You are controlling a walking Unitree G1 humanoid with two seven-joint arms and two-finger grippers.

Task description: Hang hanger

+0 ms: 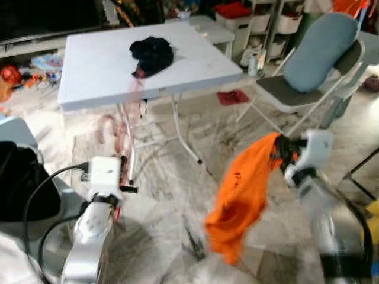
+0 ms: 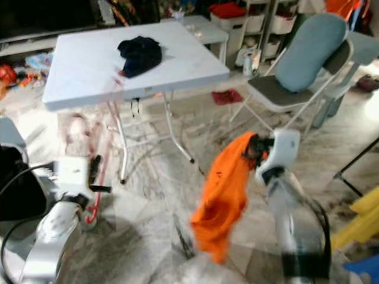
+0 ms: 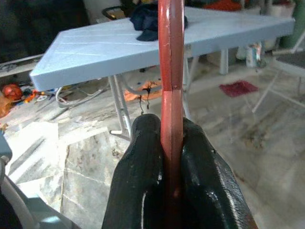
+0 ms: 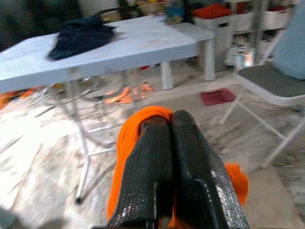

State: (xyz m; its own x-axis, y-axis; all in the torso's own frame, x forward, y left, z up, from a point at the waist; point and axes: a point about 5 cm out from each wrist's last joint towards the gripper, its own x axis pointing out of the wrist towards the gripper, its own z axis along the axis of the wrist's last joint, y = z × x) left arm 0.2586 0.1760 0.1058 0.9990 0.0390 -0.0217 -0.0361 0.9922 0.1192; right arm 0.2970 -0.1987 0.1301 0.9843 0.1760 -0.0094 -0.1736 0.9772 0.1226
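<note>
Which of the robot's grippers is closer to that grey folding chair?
Right. The right gripper, holding the orange garment, is just in front of the chair; the left gripper, clamping the red hanger, is across the floor.

The hanger (image 3: 170, 71) looks like smooth, slightly glossy red plastic, pinched between the left gripper's (image 3: 170, 143) shiny black rubbery fingers. The right gripper's (image 4: 170, 125) fingers show a fine woven texture and clamp soft orange cloth (image 1: 243, 198). The table (image 1: 106, 65) has a matt pale plastic top on thin, probably metal, legs. The floor (image 1: 172, 195) is polished marble-like stone.
</note>
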